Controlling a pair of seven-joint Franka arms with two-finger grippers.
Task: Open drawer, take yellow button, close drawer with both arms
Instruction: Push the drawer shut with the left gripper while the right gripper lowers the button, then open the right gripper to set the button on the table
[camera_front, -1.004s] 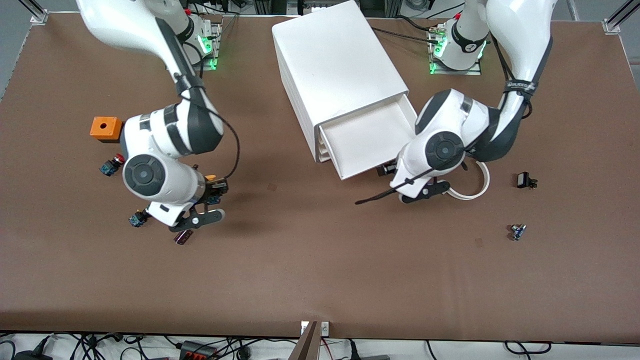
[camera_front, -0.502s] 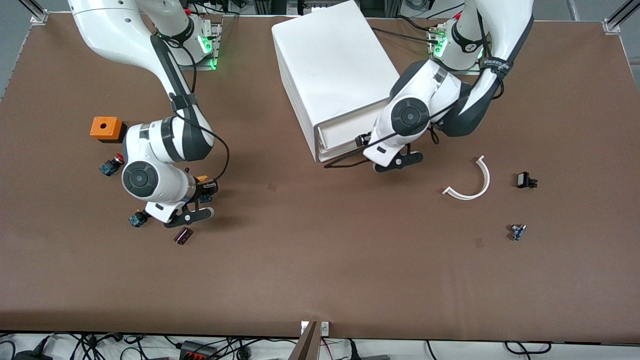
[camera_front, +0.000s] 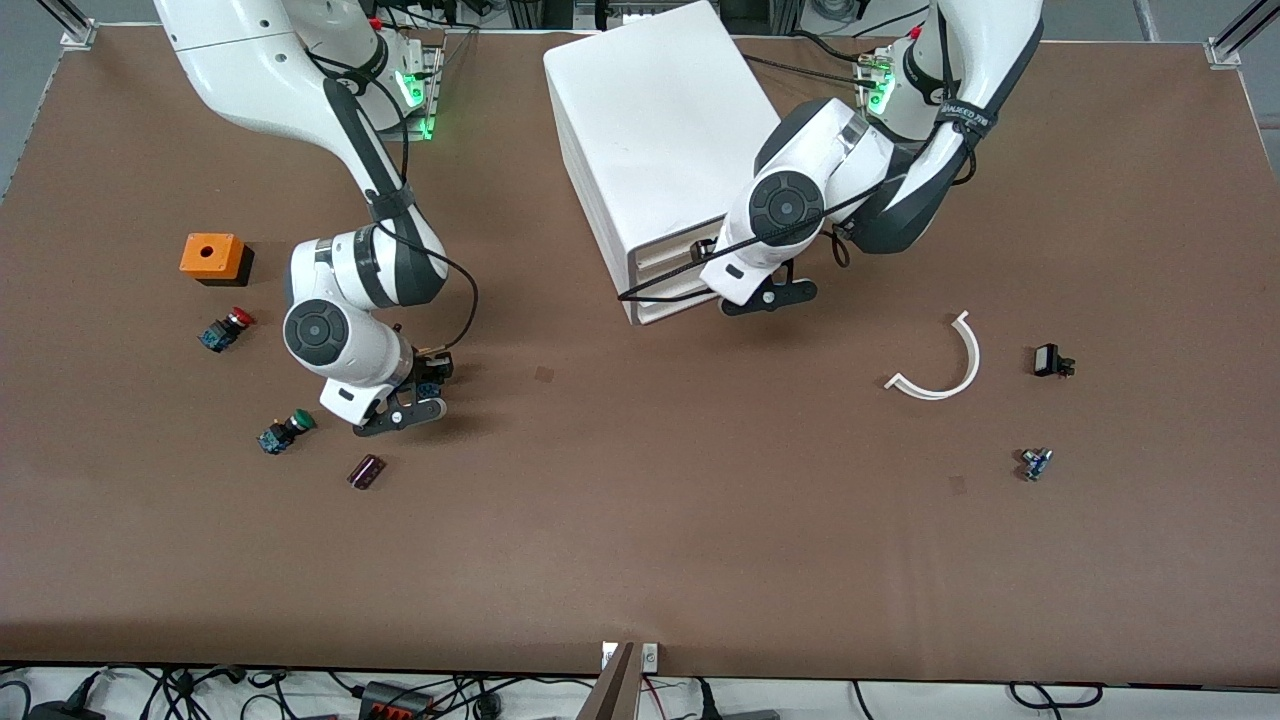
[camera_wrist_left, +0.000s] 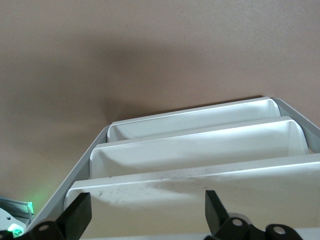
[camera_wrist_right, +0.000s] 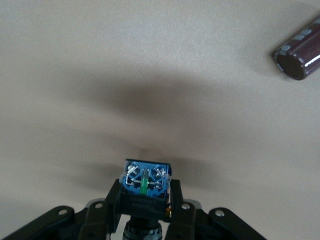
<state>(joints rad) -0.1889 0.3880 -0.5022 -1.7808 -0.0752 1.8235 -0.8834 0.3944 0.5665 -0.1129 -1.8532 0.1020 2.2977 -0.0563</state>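
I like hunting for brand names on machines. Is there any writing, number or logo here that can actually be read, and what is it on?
White lettering on the black strap around the left arm: too small to read.
Faint embossed lettering on the black body of the button, held in the right gripper: too blurred to read.
Pale markings on the rim of the dark cylinder on the table: not readable.
White cabinet and its drawers: no text visible.

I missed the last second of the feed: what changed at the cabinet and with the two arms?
The left claw pushed the drawer from wide open to shut. The right claw, gripping the button, moved down toward the table, uncovering the green-capped button. Everything else stayed put.
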